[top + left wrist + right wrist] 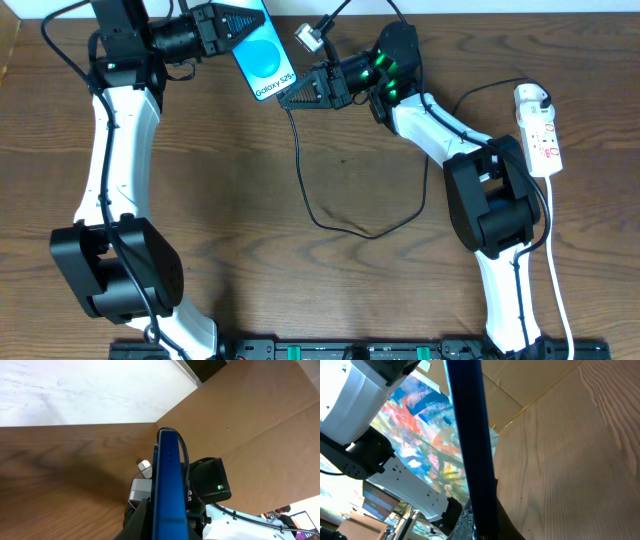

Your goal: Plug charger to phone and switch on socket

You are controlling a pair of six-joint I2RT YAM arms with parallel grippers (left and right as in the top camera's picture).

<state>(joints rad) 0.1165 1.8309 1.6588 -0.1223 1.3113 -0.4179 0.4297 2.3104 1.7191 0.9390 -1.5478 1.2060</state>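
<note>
Overhead: clamps the phone by its upper end in the left end effector, clear of the bench, top centre. Pinches the charger near its tip in the right end effector, just beside the phone's lower edge. Probably rigid and slick: best gripped across the rims. Limp cable: best taken right behind the plug.

We count two robot arms, the left arm and the right arm, one phone, one charger cable, one power strip, one table.
</note>
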